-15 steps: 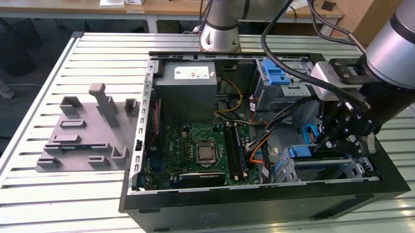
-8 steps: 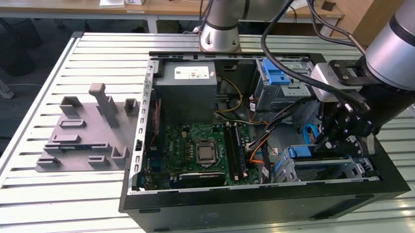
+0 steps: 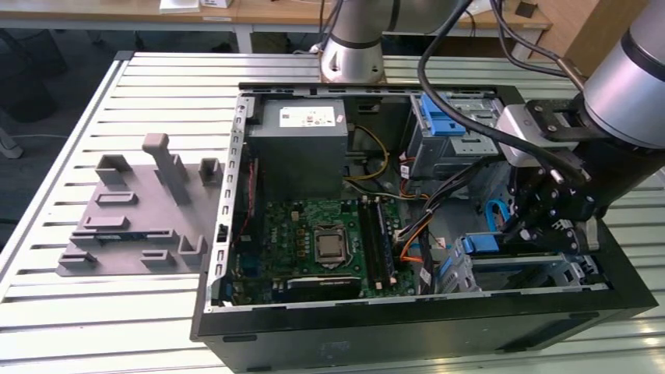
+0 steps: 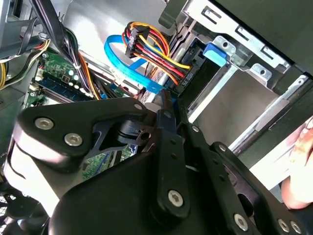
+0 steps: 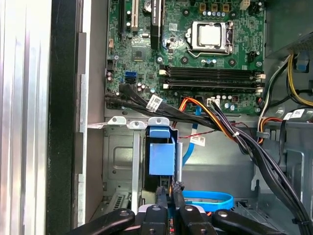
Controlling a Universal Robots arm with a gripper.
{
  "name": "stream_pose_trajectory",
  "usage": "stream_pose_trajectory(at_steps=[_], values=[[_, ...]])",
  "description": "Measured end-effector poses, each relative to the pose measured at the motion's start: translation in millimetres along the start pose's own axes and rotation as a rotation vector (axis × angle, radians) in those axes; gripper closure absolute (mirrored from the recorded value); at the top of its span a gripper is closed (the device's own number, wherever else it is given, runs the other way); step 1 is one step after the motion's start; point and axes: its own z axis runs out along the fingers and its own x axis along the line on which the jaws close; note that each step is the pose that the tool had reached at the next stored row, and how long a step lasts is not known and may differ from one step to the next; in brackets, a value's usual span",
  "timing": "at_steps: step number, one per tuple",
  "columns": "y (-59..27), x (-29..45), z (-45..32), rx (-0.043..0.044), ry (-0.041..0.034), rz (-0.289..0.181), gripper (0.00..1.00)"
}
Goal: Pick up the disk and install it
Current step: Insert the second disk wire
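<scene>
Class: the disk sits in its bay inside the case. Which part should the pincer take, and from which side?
Probably the disk's exposed blue-railed edge, with the pincer coming straight in through the open side of the case and closing across the thin width. The disk stands edge-on in the bay, whose metal walls cover its broad faces. Cables crowd one side.

disk [image 5: 161, 157] mostly hidden in its bay, gripper [image 5: 169, 192] cut off by edge

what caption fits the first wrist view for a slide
Gripper poised at the blue-railed disk standing in the drive cage, below the motherboard.
</scene>
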Motion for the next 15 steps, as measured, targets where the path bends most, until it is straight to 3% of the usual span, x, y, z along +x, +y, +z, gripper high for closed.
stream_pose_trajectory(at_steps=[4, 5, 15], values=[[-0.1, 0.0, 0.3, 0.0001, -0.001, 0.0, 0.83], [-0.1, 0.0, -0.2, 0.0001, -0.0011, 0.0, 0.76], [0.0, -0.4, -13.7, 0.0001, -0.0007, 0.0, 0.78]])
